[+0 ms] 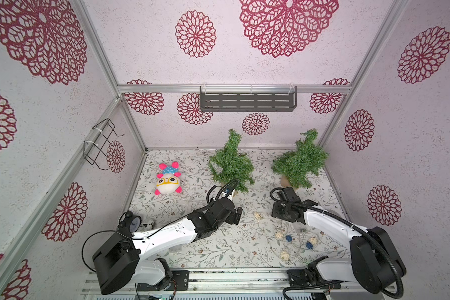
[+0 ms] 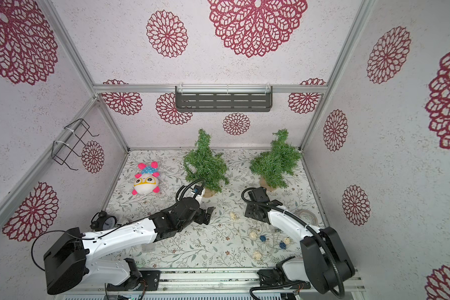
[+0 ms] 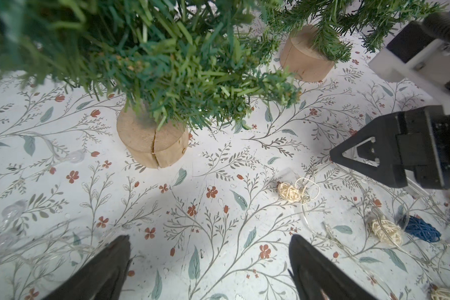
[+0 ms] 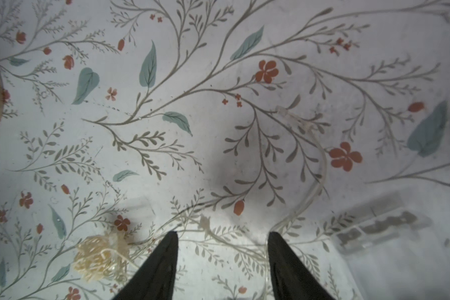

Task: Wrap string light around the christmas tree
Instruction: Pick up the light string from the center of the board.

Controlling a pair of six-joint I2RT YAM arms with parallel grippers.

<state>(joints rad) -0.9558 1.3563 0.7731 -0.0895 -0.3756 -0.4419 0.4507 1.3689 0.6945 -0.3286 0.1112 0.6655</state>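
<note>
- Right gripper (image 4: pixel 221 235): jaws apart above the table (image 4: pixel 192 161); the string light (image 4: pixel 320 161) lies beneath, its clear wire just beside one fingertip.
- Left gripper (image 3: pixel 209 242): jaws wide apart, near the christmas tree (image 3: pixel 179 78).

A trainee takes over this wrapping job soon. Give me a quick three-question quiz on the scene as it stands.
1. True or false: the string light is already wound round one of the trees.
2. What colours are the string light's balls? A) red and green B) cream and blue C) all black
3. How do the left gripper jaws stand, and what do they hold?

Key
1. False: it lies loose on the table.
2. B
3. Open, holding nothing.
</note>
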